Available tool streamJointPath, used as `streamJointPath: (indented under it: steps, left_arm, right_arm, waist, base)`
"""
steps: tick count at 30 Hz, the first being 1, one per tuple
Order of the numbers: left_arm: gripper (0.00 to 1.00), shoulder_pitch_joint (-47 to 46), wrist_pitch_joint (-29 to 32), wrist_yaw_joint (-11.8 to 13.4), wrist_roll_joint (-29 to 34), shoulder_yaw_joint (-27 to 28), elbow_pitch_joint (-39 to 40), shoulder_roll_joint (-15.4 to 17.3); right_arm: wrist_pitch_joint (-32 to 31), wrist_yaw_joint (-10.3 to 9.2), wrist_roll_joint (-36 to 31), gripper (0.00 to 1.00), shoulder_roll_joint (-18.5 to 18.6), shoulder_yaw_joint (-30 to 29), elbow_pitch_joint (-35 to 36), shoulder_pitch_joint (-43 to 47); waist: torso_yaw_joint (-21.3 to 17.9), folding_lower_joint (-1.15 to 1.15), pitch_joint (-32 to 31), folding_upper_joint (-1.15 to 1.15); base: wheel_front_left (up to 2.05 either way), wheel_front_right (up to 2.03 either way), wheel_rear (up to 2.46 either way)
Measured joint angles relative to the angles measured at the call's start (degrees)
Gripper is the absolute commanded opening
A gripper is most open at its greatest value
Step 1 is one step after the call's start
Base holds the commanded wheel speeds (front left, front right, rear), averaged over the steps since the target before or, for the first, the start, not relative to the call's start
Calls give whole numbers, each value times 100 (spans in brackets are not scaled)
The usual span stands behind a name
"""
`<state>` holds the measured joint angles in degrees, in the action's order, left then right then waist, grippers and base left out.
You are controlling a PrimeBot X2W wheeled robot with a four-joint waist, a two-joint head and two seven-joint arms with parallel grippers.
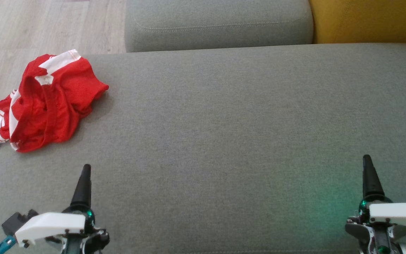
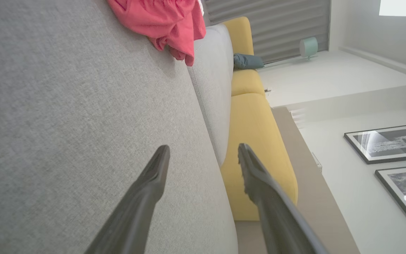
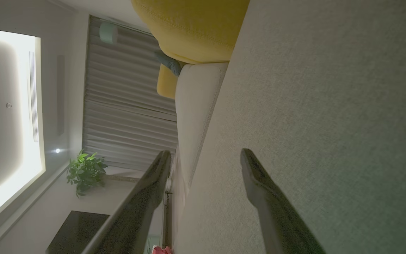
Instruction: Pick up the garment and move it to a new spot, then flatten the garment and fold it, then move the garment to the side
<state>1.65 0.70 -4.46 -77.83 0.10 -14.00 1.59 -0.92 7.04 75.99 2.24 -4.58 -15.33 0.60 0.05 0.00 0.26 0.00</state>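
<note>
A crumpled red garment with white stripes lies at the far left edge of the grey sofa seat, one white strip hanging over the side. In the left wrist view the red garment sits at the top, well beyond the fingers. My left gripper hovers near the seat's front left, below the garment and apart from it; my left gripper is open and holds nothing. My right gripper is at the front right, far from the garment; my right gripper is open with nothing between its fingers.
A grey back cushion runs behind the seat, with a yellow cushion at the back right. Wooden floor lies past the seat's left edge. Wide bare seat stretches between the grippers.
</note>
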Motion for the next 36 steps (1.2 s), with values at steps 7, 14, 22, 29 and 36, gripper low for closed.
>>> streamJointPath:
  steps: [7,14,22,29,36]
  left_arm:
    - [100,-1,-101,51,724,-160,122,4]
    - [100,-1,-191,94,1393,-327,176,5]
    - [100,-1,-337,142,2073,-475,244,9]
    - [100,0,-442,151,2729,-523,281,13]
    - [100,1,-570,193,3323,-664,353,16]
  right_arm:
    - [103,0,-632,100,0,90,132,1]
    - [225,0,-1285,100,1,248,219,1]
    - [350,0,-2070,100,1,425,258,1]
    - [469,0,-2652,100,2,555,248,1]
    - [589,0,-3212,100,3,638,222,1]
  waist:
    - [1,0,3,0]
    - [-3,0,8,0]
    - [3,0,12,0]
    - [11,0,4,0]
    - [16,0,-7,0]
  base:
    - [0,0,0]
    - [0,0,0]
    - [0,0,0]
    - [0,0,0]
    - [0,0,0]
